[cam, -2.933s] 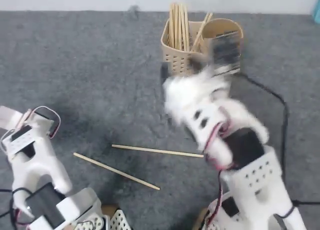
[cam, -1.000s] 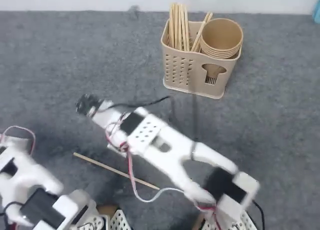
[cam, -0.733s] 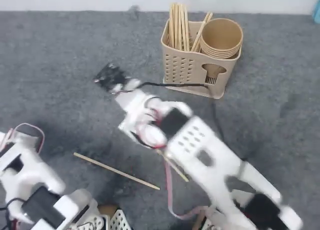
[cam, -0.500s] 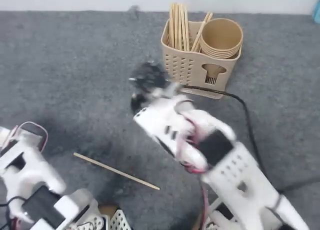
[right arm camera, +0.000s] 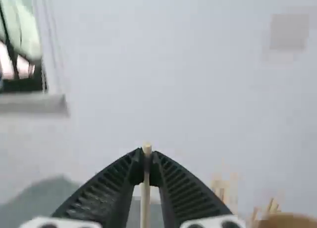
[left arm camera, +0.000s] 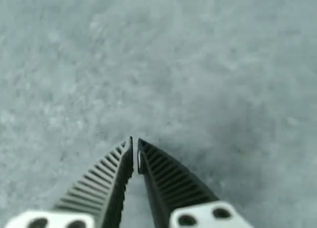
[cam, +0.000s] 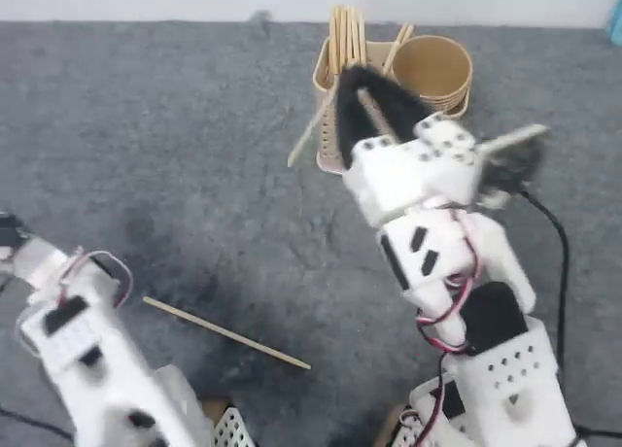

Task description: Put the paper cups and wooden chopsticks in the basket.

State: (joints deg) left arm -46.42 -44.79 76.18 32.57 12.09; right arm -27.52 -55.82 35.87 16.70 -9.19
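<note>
The tan basket [cam: 322,78] stands at the back of the grey carpet with several wooden chopsticks [cam: 346,34] upright in it and a stack of paper cups [cam: 433,68]. My right gripper [cam: 362,95] hangs raised in front of the basket, shut on a chopstick [cam: 309,136] that slants down to the left. In the right wrist view this chopstick [right arm camera: 146,163] shows pinched between the jaws of the gripper [right arm camera: 146,161]. Another chopstick [cam: 225,332] lies on the carpet at the front. My left gripper [left arm camera: 134,144] is shut and empty above bare carpet.
My left arm [cam: 73,321] stands at the front left corner. The right arm's base [cam: 496,369] and a black cable [cam: 562,253] take up the front right. Open grey carpet lies at the left and middle.
My right arm swept across the carpet from the left, then rose to the basket with a chopstick in its gripper. Two chopsticks lay on the carpet; one lies there now. The left arm shifted slightly.
</note>
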